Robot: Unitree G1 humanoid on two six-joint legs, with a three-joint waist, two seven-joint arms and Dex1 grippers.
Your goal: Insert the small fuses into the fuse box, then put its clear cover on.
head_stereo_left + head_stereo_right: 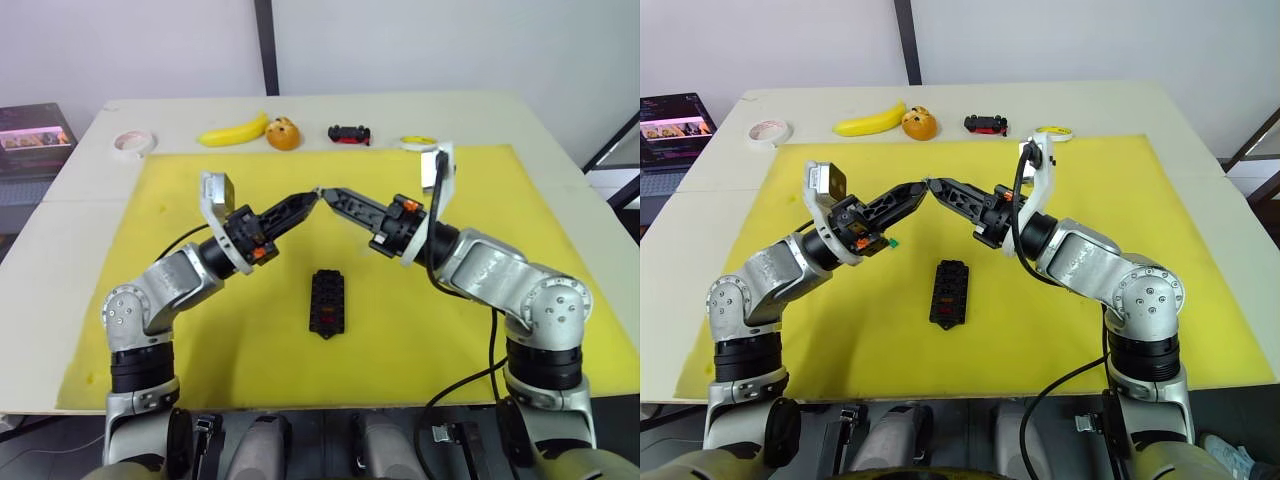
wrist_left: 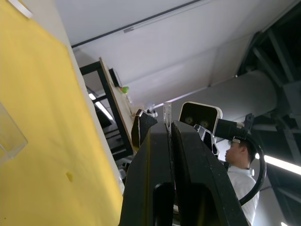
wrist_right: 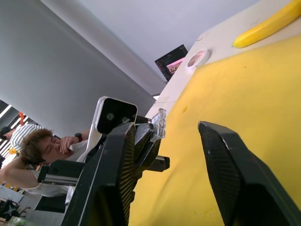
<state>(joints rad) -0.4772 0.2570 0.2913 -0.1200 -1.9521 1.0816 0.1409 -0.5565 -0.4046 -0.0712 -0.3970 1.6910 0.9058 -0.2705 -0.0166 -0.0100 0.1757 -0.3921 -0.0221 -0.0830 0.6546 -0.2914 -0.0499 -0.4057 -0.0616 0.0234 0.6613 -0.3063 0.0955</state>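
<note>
Above the yellow mat [image 1: 420, 330] near the table's middle, the left gripper [image 1: 312, 200] pinches a small transparent plastic fuse [image 3: 159, 123]; the right gripper [image 1: 326, 192], jaws spread, meets it. The black rectangular slotted fuse box [image 1: 326, 304] lies below. No readable writing.

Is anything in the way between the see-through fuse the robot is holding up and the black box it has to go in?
Nothing visible. The left gripper pinches a small clear fuse above the yellow mat; the fuse box sits below, uncovered.

Matt yellow mat [image 1: 420, 330], glossy black plastic fuse box [image 1: 326, 303]
</note>
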